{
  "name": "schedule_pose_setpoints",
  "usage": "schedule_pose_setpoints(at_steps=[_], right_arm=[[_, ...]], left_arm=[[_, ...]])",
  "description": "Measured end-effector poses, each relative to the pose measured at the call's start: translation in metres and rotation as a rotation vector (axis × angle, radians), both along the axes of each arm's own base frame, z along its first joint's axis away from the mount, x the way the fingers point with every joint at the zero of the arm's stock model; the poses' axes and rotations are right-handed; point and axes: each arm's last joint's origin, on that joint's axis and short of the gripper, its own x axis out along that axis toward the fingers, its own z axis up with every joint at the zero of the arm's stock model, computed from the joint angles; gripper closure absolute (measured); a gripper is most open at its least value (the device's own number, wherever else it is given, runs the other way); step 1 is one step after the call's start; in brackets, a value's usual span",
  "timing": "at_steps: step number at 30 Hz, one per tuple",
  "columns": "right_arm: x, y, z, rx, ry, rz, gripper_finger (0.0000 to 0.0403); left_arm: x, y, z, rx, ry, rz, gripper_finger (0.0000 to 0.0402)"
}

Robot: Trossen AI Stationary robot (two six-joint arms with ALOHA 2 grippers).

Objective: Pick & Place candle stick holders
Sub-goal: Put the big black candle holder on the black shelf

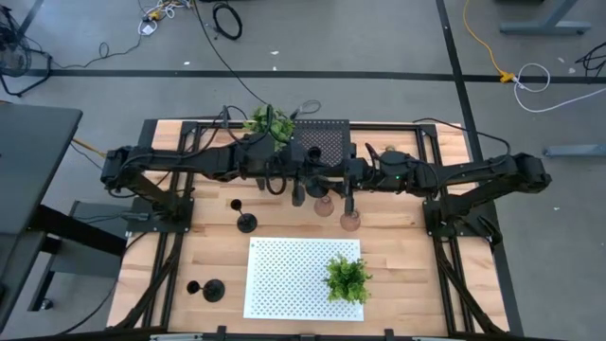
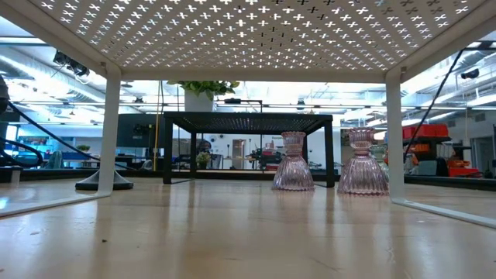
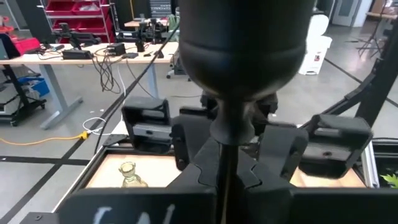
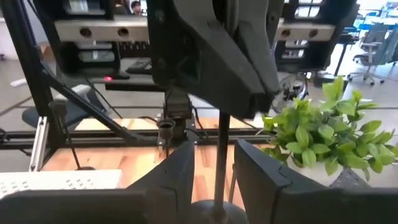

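My left gripper [image 1: 312, 182] is shut on a slim black holder [image 3: 241, 43] above the table's middle, just in front of the black mesh rack [image 1: 322, 142]. My right gripper [image 4: 216, 174] faces it, open. Its fingers stand on either side of the holder's thin stem [image 4: 221, 146], just above the round base [image 4: 214, 214], with a gap on each side. Two pink glass holders [image 1: 324, 205] [image 1: 350, 221] stand on their bases on the wood below the grippers. An olive glass holder [image 3: 127, 175] stands on the table beyond. My left gripper pinches the black holder's thin stem [image 3: 225, 165] between its two fingers, below the cup [image 3: 242, 37]. The fingers lie across the stem. The holder is lifted clear of the table, and its base end reaches between my right gripper's fingers.
Other black holders stand on the table's left part [image 1: 246, 223] [image 1: 213, 289] [image 1: 193, 287]. A white perforated rack [image 1: 284, 275] with a small plant [image 1: 347, 278] fills the near middle. Another plant [image 1: 270, 123] stands at the back, beside the mesh rack.
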Motion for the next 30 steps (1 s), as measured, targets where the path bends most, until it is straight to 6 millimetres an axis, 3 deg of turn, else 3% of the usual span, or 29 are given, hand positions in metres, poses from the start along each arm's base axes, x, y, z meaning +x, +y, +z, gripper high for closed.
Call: schedule_pose_setpoints(at_steps=[9, 16, 30], right_arm=[[0.0105, 0.0001, -0.0034, -0.070, -0.044, 0.002, 0.0296], [0.0092, 0.0001, -0.0024, -0.114, -0.041, 0.006, 0.0390], [0.0090, -0.0007, -0.0045, -0.140, -0.016, -0.020, 0.0401]], left_arm=[[0.0000, -0.0004, -0.0004, -0.002, 0.003, -0.001, 0.0398], [0.0000, -0.0004, -0.0004, 0.005, 0.004, -0.001, 0.0399], [-0.0009, -0.0004, -0.0008, 0.004, 0.012, 0.029, 0.0356]])
